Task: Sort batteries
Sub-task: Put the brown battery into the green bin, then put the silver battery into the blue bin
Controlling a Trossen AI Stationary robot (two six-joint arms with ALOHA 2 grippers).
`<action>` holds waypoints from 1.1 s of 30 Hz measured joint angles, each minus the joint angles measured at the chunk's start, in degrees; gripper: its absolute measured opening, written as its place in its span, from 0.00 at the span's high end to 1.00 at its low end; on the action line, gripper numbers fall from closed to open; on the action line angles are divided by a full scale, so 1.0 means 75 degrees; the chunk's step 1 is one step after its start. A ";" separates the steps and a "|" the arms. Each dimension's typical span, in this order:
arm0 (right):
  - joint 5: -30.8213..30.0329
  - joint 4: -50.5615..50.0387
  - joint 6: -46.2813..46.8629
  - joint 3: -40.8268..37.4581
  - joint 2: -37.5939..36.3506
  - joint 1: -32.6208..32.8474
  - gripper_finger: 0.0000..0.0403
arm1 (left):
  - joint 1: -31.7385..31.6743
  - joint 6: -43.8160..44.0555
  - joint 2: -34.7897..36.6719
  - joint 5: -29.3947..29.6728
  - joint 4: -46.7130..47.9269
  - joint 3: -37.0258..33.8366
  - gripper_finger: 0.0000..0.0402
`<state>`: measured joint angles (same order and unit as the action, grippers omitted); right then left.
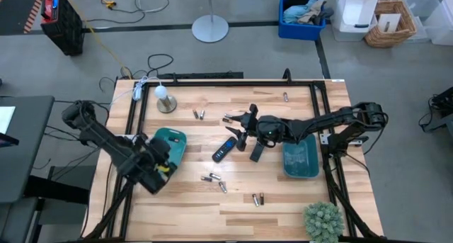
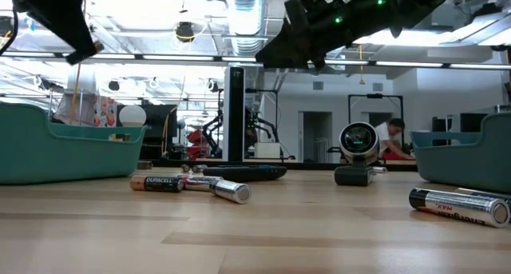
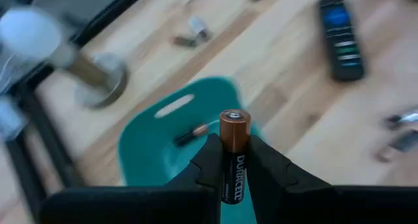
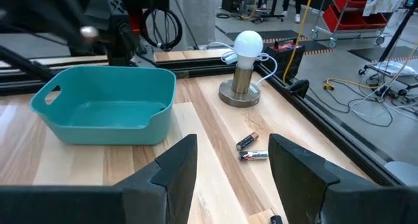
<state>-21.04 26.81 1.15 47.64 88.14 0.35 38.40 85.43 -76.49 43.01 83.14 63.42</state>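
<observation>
— Left of centre in the overhead frame, what is the left gripper (image 1: 157, 169) doing?

— It hangs at the near edge of the left teal tray (image 1: 177, 138); its own camera shows the fingers (image 3: 210, 160) clenched on a copper-topped Duracell battery (image 3: 234, 155), held upright above that tray; a second small cell (image 3: 191, 134) lies on the tray floor.

— And the right gripper (image 1: 244, 124)?

— Middle of the overhead frame, reaching from the right across the board; in its wrist picture the two dark fingers (image 4: 171, 166) stand released, well apart, with nothing between them; beyond them lie two loose cells (image 4: 251, 148) near a lamp with a round white bulb (image 4: 247, 68).

— Where are the other batteries?

— Scattered on the wooden table (image 1: 283, 204); a pair (image 1: 199, 114) sits above centre, right of the lamp; one cell (image 1: 286, 97) lies alone near the top edge of the board; a cluster (image 1: 214, 181) rests below the remote control (image 1: 224, 150); two more (image 1: 257, 198) lie lower, toward the bottom centre.

— Anything else on the board?

— A second teal tray (image 1: 301, 160) right of centre, under the right arm; a black flashlight (image 1: 257, 151) just left of it; a green plant (image 1: 323, 220) in the lower right corner.

— The table-level picture?

— A Duracell cell (image 2: 157, 183) at lower left, a silvery one (image 2: 231, 190) beside it, another (image 2: 459, 206) at lower right.
</observation>
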 joint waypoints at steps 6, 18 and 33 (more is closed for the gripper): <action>-0.0025 -0.0225 -0.0024 0.0006 -0.0407 0.0056 0.49 | -0.0767 -0.0711 0.0398 -0.0809 -0.0993 -0.0976 0.90; -0.0839 -0.1307 -0.0019 0.0007 -0.1380 0.0429 0.49 | -0.1639 -0.2120 0.2163 -0.1166 -0.3836 -0.3224 0.90; -0.0806 -0.6542 0.2224 0.1543 -0.2215 -0.1635 0.49 | -0.2345 -0.3009 0.2221 -0.1027 -0.4468 -0.3515 0.51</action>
<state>-27.08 -22.25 17.83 59.21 71.53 -11.91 20.82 62.87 -59.83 35.31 49.62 37.06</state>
